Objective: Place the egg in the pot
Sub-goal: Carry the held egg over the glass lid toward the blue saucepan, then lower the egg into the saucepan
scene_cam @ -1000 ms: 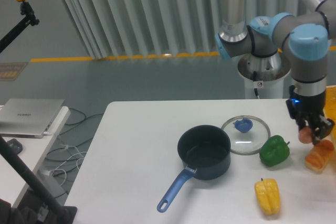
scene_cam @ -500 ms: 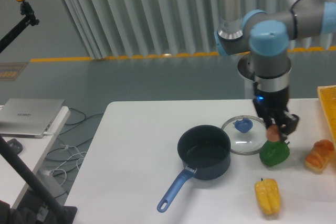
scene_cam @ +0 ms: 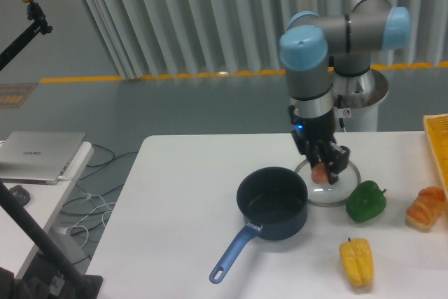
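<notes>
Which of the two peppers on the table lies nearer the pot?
The green pepper, beside the glass lid, lies nearer the pot. The yellow pepper sits farther off, toward the front edge.

Silver-grey arm (scene_cam: 311,78), light-blue joint caps, black gripper (scene_cam: 323,166)

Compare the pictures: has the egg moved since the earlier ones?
Yes. The egg, held in the end effector, has travelled leftward, from beyond the green pepper to over the glass lid, nearing the pot.
</notes>
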Controlling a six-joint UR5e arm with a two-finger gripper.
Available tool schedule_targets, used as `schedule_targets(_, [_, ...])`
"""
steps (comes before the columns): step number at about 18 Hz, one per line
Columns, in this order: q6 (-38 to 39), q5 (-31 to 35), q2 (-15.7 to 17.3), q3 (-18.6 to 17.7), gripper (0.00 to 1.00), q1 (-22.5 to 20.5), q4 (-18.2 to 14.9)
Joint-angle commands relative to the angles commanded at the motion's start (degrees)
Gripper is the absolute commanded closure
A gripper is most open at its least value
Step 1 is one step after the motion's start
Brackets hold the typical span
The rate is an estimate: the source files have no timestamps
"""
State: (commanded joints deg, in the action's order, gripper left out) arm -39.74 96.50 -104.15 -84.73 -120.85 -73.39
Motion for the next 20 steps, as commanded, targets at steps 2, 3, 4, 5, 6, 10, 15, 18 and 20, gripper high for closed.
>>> schedule_targets(2, [1.9,0.2,-0.4,0.1,0.91,1.0,0.1])
schedule_targets(3, [2.4,0.5,-0.6,0.1,0.92,1.3,0.2])
schedule_targets(4, [3.1,1.1,-1.0,0.1,0.92,2.1,0.6])
schedule_targets(5, [4.1,2.1,-1.4,0.1,0.92,2.9,0.9])
schedule_targets(6, [5.5,3.0,-1.8,0.0,0.92,3.9,0.9])
schedule_targets(10, [10.6,4.7,-3.0,-0.3,0.94,6.8,1.2])
schedule_targets(15, [11.8,7.0,-4.0,-1.3,0.94,9.9,1.2])
schedule_targets(18, [12.8,7.3,-4.5,-2.1,0.94,10.9,1.2])
schedule_targets(20, [12.9,7.6,-4.6,-2.6,0.94,11.5,1.3])
